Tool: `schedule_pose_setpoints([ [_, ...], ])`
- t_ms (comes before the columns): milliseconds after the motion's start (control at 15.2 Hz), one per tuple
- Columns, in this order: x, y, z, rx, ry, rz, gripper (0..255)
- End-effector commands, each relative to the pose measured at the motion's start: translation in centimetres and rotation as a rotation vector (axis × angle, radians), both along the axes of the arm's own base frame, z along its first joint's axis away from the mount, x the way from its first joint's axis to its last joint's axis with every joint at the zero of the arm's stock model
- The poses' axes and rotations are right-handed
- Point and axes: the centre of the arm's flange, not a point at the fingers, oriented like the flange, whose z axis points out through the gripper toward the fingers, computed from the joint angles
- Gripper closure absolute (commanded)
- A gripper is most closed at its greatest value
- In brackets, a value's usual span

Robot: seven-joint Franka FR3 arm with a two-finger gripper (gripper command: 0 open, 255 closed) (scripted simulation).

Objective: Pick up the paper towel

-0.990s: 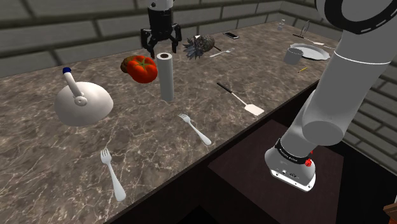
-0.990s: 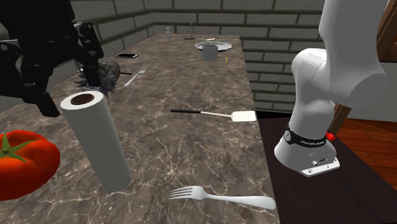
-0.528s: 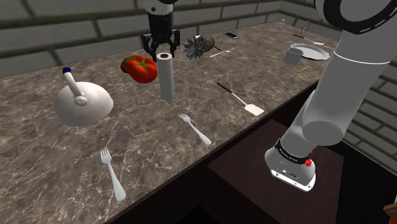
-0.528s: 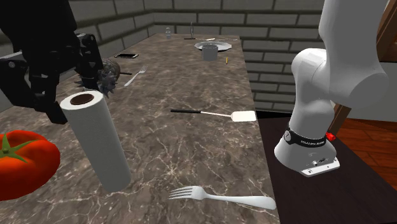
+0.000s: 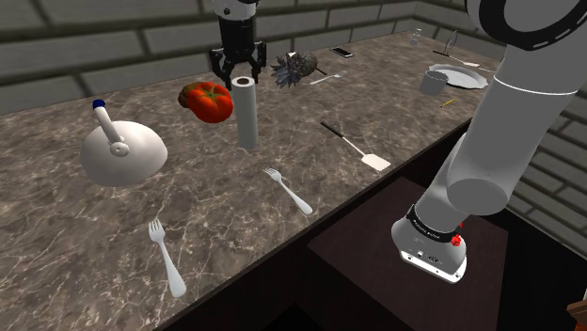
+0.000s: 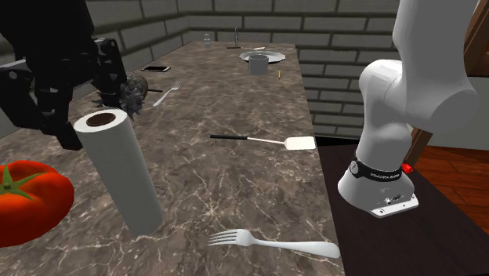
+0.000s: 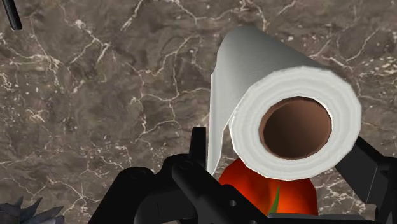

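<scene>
Brings gripper [image 5: 238, 71] lower than a second ago, with fingers [image 7: 370, 170] spread astride the upright paper towel roll [image 5: 246, 118] beside the tomato [image 5: 207, 100] on the counter [image 5: 310, 155]; mid-approach, probably needs further descent, then closing

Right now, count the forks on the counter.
3: nearest fork at front edge; middle fork before the paper towel; far fork beside the spiky fruit. Clutter may hide more.

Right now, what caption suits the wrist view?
Open end effector straddles a paper towel roll, red tomato beside it.
</scene>
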Motion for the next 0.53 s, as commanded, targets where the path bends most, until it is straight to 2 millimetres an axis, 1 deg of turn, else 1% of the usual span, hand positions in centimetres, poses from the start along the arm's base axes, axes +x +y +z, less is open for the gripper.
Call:
schedule_pose_setpoints([
  [0, 0.0, 0.0, 1.0, 0.0, 0.001, 0.0, 255],
  [462, 0.0, 0.0, 4.7, 0.0, 0.001, 0.0, 255],
])
